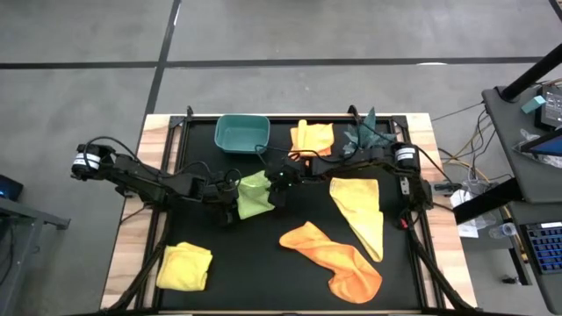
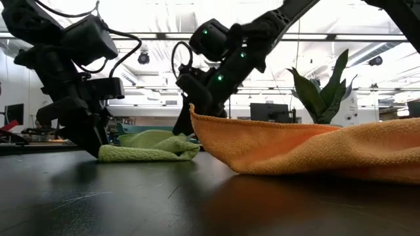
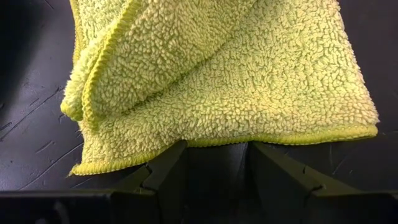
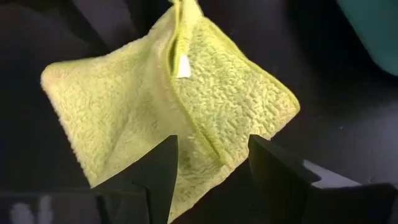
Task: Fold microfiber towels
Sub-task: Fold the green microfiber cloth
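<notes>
Orange towel [image 2: 315,147] lying closest to the low camera. Left gripper [image 1: 230,200] sitting open at the lime green towel's [image 1: 254,195] edge mid-table; right gripper [image 1: 279,186], jaws apart, hovering over its opposite side.

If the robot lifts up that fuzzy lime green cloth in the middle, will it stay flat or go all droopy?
Probably droopy: the fuzzy lime green microfiber cloth already lies in soft rumpled folds. It likely weighs little, being thin, and its loopy pile should grip rather than slip.
</notes>
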